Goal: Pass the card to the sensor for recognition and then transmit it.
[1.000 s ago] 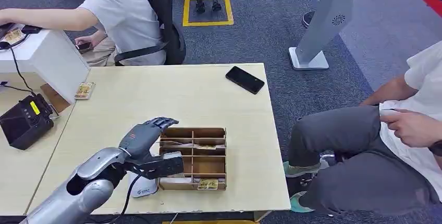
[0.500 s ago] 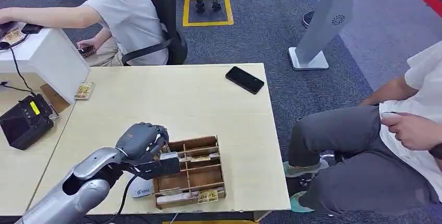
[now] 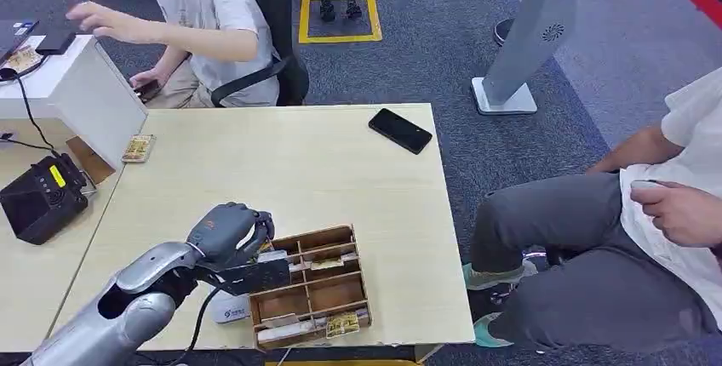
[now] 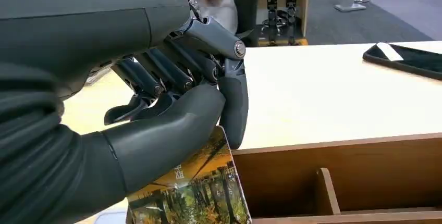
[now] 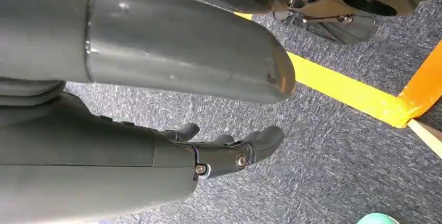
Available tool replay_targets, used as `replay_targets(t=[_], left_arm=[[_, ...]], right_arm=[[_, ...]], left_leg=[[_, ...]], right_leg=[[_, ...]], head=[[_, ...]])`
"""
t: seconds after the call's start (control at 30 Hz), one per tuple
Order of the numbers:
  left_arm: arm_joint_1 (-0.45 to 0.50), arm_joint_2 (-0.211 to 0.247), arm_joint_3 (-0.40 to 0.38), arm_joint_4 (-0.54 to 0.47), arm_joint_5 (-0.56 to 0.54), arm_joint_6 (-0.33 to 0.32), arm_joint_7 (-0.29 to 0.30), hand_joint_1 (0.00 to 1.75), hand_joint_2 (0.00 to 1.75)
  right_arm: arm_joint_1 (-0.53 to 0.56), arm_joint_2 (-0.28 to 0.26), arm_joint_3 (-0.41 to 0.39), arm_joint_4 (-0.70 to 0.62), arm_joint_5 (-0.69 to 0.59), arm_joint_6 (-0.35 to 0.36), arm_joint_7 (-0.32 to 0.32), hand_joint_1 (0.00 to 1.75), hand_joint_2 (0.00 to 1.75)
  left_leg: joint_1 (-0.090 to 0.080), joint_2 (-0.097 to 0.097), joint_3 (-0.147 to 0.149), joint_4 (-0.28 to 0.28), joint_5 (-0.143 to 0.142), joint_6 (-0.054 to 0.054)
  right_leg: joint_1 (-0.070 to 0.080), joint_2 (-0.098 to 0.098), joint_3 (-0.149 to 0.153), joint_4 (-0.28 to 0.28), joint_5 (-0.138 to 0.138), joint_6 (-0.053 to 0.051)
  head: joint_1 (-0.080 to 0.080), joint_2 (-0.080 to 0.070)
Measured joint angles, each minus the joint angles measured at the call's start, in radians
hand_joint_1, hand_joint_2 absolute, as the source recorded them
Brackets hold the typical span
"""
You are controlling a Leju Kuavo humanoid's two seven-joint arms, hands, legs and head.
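My left hand point(image 3: 228, 234) sits at the far-left corner of the wooden divided box point(image 3: 300, 236) on the pale table. In the left wrist view the thumb and fingers point(image 4: 233, 104) pinch a card point(image 4: 193, 195) printed with a forest picture, its edge just over the box wall point(image 4: 339, 166). More cards point(image 3: 343, 323) lie in the box's compartments. The white sensor point(image 3: 228, 308), with a black cable, rests on the table just under my left forearm. My right hand point(image 5: 229, 151) hangs beside my body over grey carpet, fingers loosely apart and holding nothing.
A black phone point(image 3: 400, 130) lies at the table's far right corner. One loose card point(image 3: 137, 147) and a black device point(image 3: 38, 197) are at the left. One person point(image 3: 204, 8) sits behind the table, another point(image 3: 596, 238) close on the right. The box stands near the table's front edge.
My left hand's fingers have curled down onto a card at the box's corner. The box has turned and slid toward the front edge. The person behind has raised an arm.
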Motion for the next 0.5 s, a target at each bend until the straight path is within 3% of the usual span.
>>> replay_targets(t=[0.5], left_arm=[[0.010, 0.017, 0.000, -0.001, 0.023, 0.024, -0.028, 1.75, 1.75]], right_arm=[[0.002, 0.011, -0.002, -0.048, 0.000, 0.044, -0.005, 0.00, 0.00]], left_leg=[[0.000, 0.000, 0.000, 0.000, 0.000, 0.000]], right_leg=[[0.000, 0.000, 0.000, 0.000, 0.000, 0.000]], head=[[0.000, 0.000]])
